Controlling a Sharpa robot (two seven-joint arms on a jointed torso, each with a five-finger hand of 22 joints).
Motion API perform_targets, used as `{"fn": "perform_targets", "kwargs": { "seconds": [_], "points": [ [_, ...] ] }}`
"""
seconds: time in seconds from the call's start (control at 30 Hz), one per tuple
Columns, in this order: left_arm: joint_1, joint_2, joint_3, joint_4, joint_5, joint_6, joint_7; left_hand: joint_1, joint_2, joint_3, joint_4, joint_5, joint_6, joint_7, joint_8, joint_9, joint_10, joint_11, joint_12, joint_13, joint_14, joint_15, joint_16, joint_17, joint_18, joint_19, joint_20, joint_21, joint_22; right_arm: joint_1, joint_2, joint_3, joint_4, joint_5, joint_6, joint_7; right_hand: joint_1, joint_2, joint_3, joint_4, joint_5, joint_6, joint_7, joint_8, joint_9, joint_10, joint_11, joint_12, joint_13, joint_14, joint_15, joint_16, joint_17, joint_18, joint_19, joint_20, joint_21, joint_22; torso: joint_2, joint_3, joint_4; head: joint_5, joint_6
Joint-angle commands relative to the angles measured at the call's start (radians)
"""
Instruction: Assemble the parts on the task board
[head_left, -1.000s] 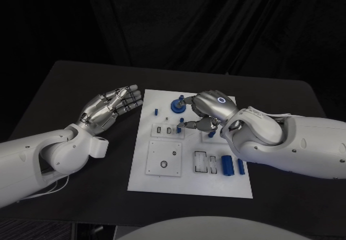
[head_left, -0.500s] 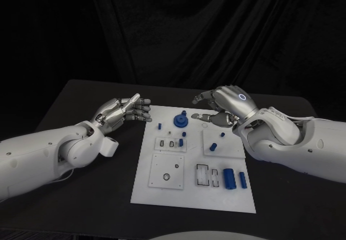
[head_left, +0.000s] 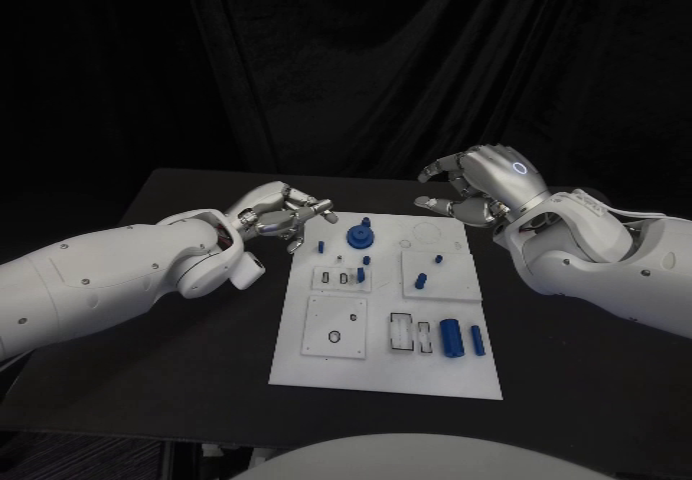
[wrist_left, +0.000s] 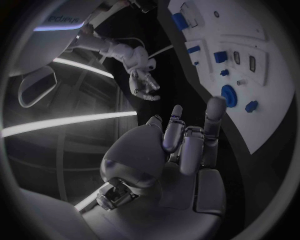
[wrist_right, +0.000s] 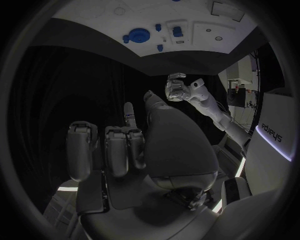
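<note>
The white task board (head_left: 335, 380) lies in the middle of the black table. A round blue part (head_left: 358, 237) stands near its far edge, small blue pegs (head_left: 421, 281) stand around the middle, and two blue cylinders (head_left: 453, 338) lie near the right edge. My left hand (head_left: 283, 214) hovers at the board's far-left corner with loosely curled fingers and holds nothing. My right hand (head_left: 483, 186) is raised beyond the far-right corner, fingers bent and apart, also holding nothing. The left wrist view shows the board (wrist_left: 275, 65) and the round blue part (wrist_left: 229, 95); the right wrist view shows them too, board (wrist_right: 94, 22) and part (wrist_right: 136, 35).
Black table (head_left: 173, 330) surrounds the board on all sides, with a dark curtain behind. Several empty white slots (head_left: 411, 332) sit in the board's near half. Each wrist view catches the other hand: right hand (wrist_left: 144, 82), left hand (wrist_right: 178, 87).
My right hand has lifted off the board's middle and drawn back to the far right. My left hand has curled its fingers and moved nearer the board's far-left corner. The camera has shifted.
</note>
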Motion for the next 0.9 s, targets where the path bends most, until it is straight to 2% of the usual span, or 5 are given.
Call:
{"fn": "perform_targets", "kwargs": {
  "seconds": [0.03, 0.2, 0.37, 0.73, 0.9],
  "points": [
    [0.008, 0.017, 0.001, 0.029, -0.364, -0.085, -0.234, -0.056, -0.009, -0.018, -0.013, -0.005, 0.049, -0.024, 0.05, 0.056, 0.228, -0.074, 0.141, 0.378, 0.119, -0.027, 0.006, 0.272, -0.046, 0.164, -0.012, 0.185, 0.29, -0.003, -0.01, 0.001, -0.005, 0.016, 0.037, -0.009, 0.001, 0.012, 0.009, -0.001, 0.017, 0.009, -0.002, -0.007, -0.003, 0.104, 0.005, 0.003, 0.263, 0.106, 0.006, 0.003, 0.264, -0.01, 0.063, 0.003, 0.008, 0.235, -0.03, 0.0227, -0.0176, 0.018, -0.029],
    [0.014, 0.05, 0.001, 0.053, -0.483, -0.068, -0.428, -0.131, -0.014, -0.052, -0.004, -0.04, 0.048, -0.052, 0.169, 0.213, 0.228, -0.105, 0.141, 0.378, 0.119, -0.05, 0.006, 0.272, -0.077, 0.281, -0.04, 0.282, 0.477, -0.003, -0.025, 0.001, -0.007, 0.017, 0.055, -0.025, 0.001, 0.014, 0.009, 0.0, 0.023, 0.01, -0.002, -0.009, -0.004, 0.104, 0.005, 0.003, 0.263, 0.106, 0.006, 0.003, 0.264, -0.01, 0.063, 0.003, 0.007, 0.235, -0.041, 0.0272, -0.0209, 0.022, -0.038],
    [0.016, 0.082, 0.001, 0.075, -0.526, -0.021, -0.608, -0.159, -0.029, -0.071, -0.005, -0.055, -0.04, -0.075, 0.343, 0.518, 0.228, -0.126, 0.141, 0.378, 0.119, -0.074, 0.006, 0.272, -0.092, 0.342, -0.06, 0.31, 0.554, -0.004, -0.041, 0.001, -0.001, 0.017, 0.087, -0.047, 0.0, 0.014, 0.008, 0.0, 0.031, 0.011, -0.002, -0.011, -0.006, 0.104, 0.006, 0.003, 0.263, 0.106, 0.007, 0.003, 0.264, -0.01, 0.063, 0.003, 0.007, 0.235, -0.056, 0.0326, -0.0243, 0.017, -0.038],
    [0.017, 0.125, 0.002, 0.121, -0.594, 0.031, -0.909, -0.249, -0.025, -0.132, -0.007, -0.156, -0.033, -0.099, 0.41, 0.737, 0.228, -0.151, 0.141, 0.378, 0.119, -0.1, 0.006, 0.272, -0.099, 0.381, -0.086, 0.313, 0.585, -0.014, -0.045, 0.0, -0.011, 0.018, 0.124, -0.073, 0.0, 0.016, 0.008, -0.001, 0.044, 0.016, -0.002, -0.014, -0.009, 0.104, 0.007, 0.003, 0.263, 0.106, 0.007, 0.003, 0.264, -0.009, 0.062, 0.004, 0.004, 0.234, -0.071, 0.0459, -0.0347, 0.013, -0.038],
    [0.017, 0.135, 0.003, 0.128, -0.647, 0.013, -0.957, -0.256, -0.03, -0.145, -0.007, -0.158, -0.016, -0.114, 0.431, 0.807, 0.228, -0.164, 0.141, 0.378, 0.119, -0.114, 0.006, 0.272, -0.102, 0.394, -0.099, 0.315, 0.597, -0.017, -0.043, 0.001, -0.015, 0.018, 0.129, -0.076, -0.002, 0.016, 0.007, 0.0, 0.048, 0.018, -0.001, -0.016, -0.01, 0.104, 0.007, 0.003, 0.263, 0.106, 0.008, 0.003, 0.264, -0.009, 0.061, 0.004, 0.004, 0.234, -0.074, 0.0456, -0.0335, 0.005, -0.038]
  ]
}}
